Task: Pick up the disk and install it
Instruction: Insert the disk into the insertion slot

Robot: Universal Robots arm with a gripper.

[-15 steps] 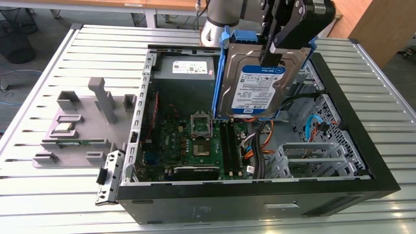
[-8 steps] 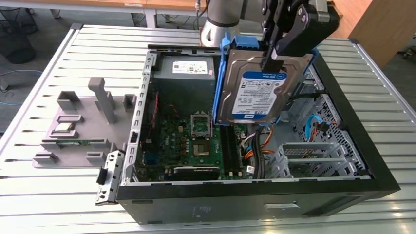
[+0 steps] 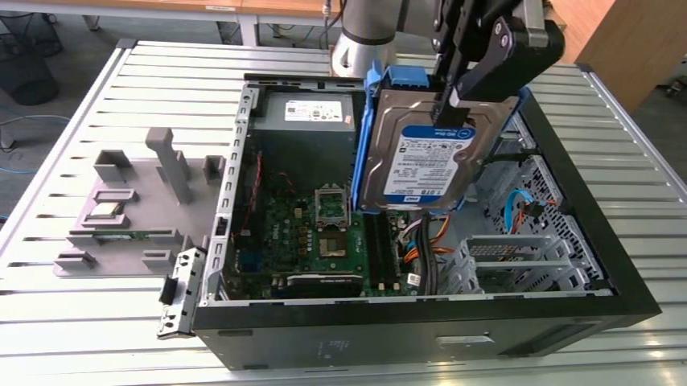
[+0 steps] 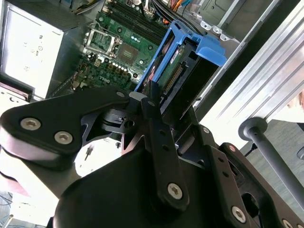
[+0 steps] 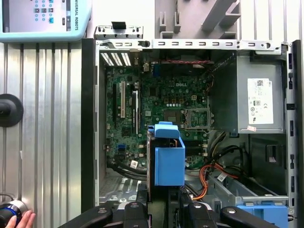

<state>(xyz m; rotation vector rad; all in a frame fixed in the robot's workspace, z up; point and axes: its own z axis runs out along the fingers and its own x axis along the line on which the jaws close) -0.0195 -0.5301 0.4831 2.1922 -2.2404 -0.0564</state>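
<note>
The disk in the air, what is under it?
Under the disk: the open computer case, with green motherboard and orange cables. The disk hides the part right behind it.

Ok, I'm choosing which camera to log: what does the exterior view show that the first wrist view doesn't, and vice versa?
Exterior view: the label face of the disk. First wrist view: a hand, a teach pendant. Both: the gripper shut on the disk over the open computer case, with motherboard and power supply.
</note>
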